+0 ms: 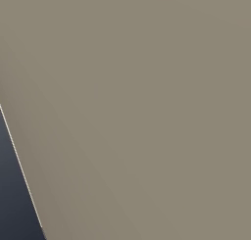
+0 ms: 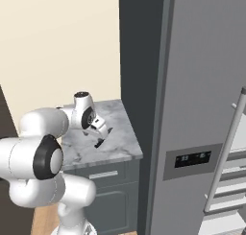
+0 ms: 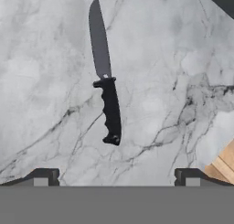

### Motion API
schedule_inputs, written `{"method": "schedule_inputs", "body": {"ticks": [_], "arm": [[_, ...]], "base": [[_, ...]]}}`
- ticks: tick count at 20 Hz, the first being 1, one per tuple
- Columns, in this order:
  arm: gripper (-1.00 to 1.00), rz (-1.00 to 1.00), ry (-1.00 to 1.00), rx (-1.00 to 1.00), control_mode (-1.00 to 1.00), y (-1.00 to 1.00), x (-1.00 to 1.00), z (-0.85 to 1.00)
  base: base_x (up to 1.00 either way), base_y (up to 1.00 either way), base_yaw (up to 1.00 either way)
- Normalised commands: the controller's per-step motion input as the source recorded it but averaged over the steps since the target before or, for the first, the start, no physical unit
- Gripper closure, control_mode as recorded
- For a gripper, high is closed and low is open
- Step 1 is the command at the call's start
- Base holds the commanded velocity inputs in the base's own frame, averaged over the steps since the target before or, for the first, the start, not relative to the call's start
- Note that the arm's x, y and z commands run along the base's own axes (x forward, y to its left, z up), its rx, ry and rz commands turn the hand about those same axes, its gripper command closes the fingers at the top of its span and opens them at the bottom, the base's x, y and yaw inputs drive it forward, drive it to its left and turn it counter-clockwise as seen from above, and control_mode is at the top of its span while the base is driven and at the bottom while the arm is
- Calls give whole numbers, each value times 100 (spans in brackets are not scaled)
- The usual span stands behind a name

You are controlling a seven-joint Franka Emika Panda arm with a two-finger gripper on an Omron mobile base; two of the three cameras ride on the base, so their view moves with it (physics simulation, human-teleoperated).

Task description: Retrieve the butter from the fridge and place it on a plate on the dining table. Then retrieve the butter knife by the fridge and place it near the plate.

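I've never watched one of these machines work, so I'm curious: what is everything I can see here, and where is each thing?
butter knife: one, all dark, lying flat on the marble top, apart from the gripper.
drawer cabinet: one, grey-white marble top over dark grey front, left of the fridge.
fridge: one, tall, grey, dark dispenser panel, right side of the right base view.
wall: cream, behind the cabinet.
wooden floor: light brown, past the cabinet's edge.
arm: one, white with dark joints, reaching over the cabinet.
gripper: one, jaws open, above the marble top.
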Motion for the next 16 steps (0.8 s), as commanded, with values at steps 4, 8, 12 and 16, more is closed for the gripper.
{"method": "schedule_inputs", "body": {"ticks": [4,8,12,16], "arm": [[-100,0,0,0,-100,0,37,-28],[-100,0,0,0,-100,0,29,-29],[-100,0,0,0,-100,-1,31,-29],[-100,0,0,0,-100,-5,24,-28]], "base": [[0,0,0],[0,0,0],[0,0,0],[0,0,0]]}}
